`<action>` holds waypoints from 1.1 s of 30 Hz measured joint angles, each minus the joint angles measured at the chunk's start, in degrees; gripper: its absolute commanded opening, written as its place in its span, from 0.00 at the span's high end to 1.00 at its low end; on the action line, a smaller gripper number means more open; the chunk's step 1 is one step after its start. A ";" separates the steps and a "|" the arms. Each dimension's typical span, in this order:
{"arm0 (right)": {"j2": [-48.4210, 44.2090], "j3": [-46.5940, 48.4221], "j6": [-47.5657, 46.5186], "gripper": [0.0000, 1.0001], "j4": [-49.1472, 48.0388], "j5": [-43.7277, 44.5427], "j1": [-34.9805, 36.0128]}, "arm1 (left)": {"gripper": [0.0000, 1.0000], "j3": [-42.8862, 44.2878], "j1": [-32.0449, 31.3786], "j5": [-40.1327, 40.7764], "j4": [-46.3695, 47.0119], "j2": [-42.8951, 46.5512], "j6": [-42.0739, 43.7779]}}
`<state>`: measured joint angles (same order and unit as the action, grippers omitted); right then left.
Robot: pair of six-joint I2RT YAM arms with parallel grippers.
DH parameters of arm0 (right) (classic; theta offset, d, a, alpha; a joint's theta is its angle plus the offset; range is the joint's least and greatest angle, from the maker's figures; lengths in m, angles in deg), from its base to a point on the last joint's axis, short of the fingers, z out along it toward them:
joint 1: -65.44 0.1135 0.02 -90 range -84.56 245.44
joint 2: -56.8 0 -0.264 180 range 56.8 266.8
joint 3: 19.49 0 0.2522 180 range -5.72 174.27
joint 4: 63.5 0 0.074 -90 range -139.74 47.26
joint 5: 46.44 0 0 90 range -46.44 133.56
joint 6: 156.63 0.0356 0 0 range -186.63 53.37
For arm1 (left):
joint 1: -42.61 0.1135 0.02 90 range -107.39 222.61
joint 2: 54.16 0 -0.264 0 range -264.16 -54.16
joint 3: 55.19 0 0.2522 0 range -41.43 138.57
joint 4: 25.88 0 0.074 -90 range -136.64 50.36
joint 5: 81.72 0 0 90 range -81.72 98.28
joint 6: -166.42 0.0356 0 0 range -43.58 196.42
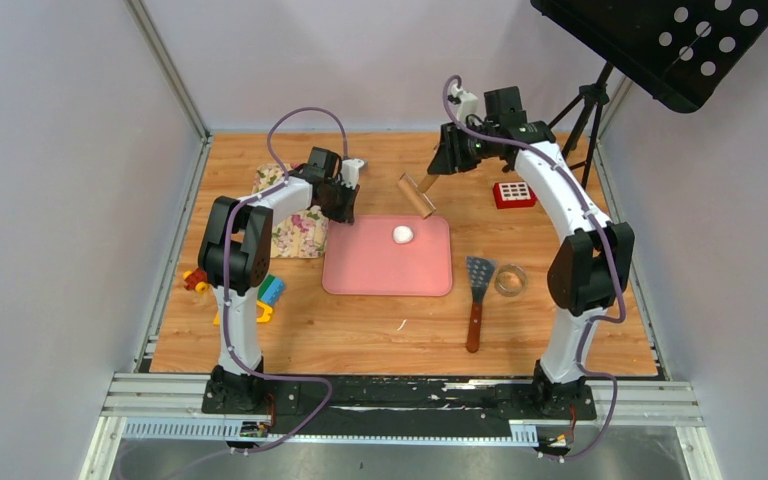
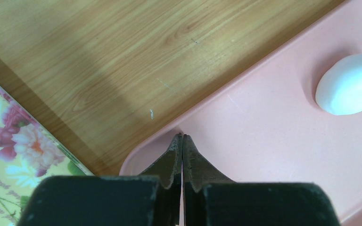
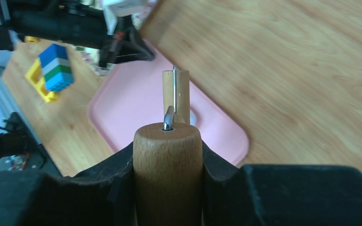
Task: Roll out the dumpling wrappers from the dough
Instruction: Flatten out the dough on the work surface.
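While your right fingers (image 3: 118, 174) gripped the handle of the rolling pin (image 1: 417, 195), your left fingers (image 2: 172, 157) sat closed at the far-left corner of the pink mat (image 1: 360, 272); the dough ball (image 1: 402, 234) lay on that mat, near its far edge.

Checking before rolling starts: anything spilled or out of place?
Only a small white scrap on the wooden table, beyond the near edge of the pink mat, possibly stray dough. Nothing else stands out.
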<state>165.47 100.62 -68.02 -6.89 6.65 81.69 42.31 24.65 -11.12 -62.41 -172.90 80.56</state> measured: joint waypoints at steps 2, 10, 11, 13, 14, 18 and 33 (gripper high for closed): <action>0.68 -0.11 -1.42 1.00 0.02 1.97 -1.18 | 1.00 0.00 0.00 0.00 0.00 0.00 0.00; 2.99 -5.40 -5.62 1.00 0.09 5.07 -0.31 | 1.00 0.00 0.00 0.09 0.04 0.00 -0.17; 3.34 -6.45 -6.01 1.00 0.13 5.20 -0.11 | 1.00 0.00 0.00 0.20 0.09 0.00 -0.39; 3.89 -7.98 -6.47 1.00 0.17 5.38 0.24 | 1.00 0.00 0.00 0.48 0.33 0.00 -0.98; 4.22 -8.55 -6.58 1.00 0.26 5.40 0.31 | 1.00 -0.02 0.00 0.59 0.44 0.00 -1.36; 4.96 -9.73 -6.88 1.00 0.15 5.33 0.52 | 1.00 -0.46 -0.02 1.53 1.77 0.00 -2.49; 6.49 -10.34 -5.77 1.00 -2.32 3.34 2.64 | 1.00 -2.34 -0.07 2.21 4.76 0.68 -5.79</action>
<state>171.96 90.28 -73.79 -9.20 10.00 84.33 39.97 24.59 -8.91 -57.64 -172.22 74.77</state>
